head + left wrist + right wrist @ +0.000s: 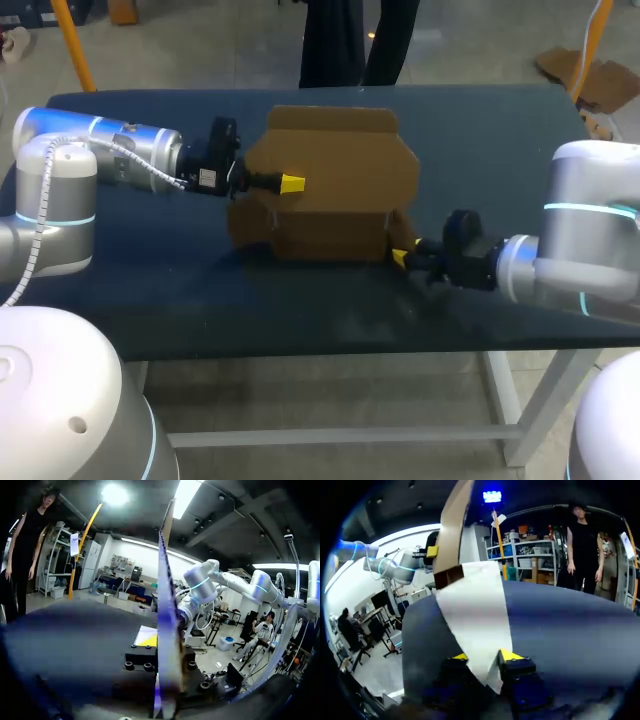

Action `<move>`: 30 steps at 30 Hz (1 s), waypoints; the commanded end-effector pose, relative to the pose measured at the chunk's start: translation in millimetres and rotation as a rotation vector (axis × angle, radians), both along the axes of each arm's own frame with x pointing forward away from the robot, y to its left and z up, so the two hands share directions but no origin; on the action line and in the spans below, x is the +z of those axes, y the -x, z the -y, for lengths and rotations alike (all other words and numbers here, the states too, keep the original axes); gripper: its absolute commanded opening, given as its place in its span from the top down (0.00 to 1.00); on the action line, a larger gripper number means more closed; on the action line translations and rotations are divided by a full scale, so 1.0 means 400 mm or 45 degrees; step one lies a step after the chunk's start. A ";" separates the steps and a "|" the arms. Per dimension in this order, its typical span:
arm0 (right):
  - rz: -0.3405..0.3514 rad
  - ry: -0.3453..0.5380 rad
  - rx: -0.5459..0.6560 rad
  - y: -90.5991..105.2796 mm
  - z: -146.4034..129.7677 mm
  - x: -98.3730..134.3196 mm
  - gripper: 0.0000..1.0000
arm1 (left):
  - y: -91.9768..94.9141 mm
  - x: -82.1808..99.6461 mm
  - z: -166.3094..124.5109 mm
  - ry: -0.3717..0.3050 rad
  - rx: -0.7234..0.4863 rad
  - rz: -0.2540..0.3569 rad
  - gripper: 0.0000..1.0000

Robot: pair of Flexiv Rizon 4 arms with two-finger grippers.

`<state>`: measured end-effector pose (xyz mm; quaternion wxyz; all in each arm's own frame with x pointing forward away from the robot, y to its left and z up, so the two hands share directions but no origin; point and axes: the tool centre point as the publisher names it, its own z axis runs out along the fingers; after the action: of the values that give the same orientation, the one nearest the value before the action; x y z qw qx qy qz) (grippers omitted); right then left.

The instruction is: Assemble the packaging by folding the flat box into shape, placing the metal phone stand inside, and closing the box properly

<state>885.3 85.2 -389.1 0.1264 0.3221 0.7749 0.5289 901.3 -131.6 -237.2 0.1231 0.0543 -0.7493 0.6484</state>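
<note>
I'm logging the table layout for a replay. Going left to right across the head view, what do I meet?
Left arm → cardboard box → right arm. The left end effector and right end effector overlap the box, so they're left out.

Half-folded brown cardboard box (330,200) sits mid-table on the dark flat-topped table (500,130), with one wide flap raised above the lower part. Left gripper (291,184) comes in from the left at the raised flap's left side and pinches it, one fingertip on the near face. Right gripper (403,256) is at the box's near right corner, low by the tabletop, part open around a side flap. In the right wrist view that flap runs between both fingertips (510,655) and ahead to the box, with the left gripper beyond and higher.
</note>
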 end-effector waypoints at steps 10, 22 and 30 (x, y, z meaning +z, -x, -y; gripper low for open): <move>0.007 -0.030 -0.105 0.011 -0.031 0.001 0.69 | 0.000 -0.008 0.005 0.000 -0.005 -0.001 1.00; 0.005 0.012 -0.250 0.043 -0.034 0.000 0.65 | 0.000 -0.008 0.005 0.000 -0.005 -0.001 1.00; 0.086 0.119 -0.378 0.051 -0.041 -0.002 0.65 | 0.000 -0.008 0.005 0.000 -0.005 -0.001 1.00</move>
<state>870.0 93.2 -387.0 0.1703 0.3660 0.7582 0.5120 901.0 -132.1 -237.2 0.1235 0.0540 -0.7493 0.6484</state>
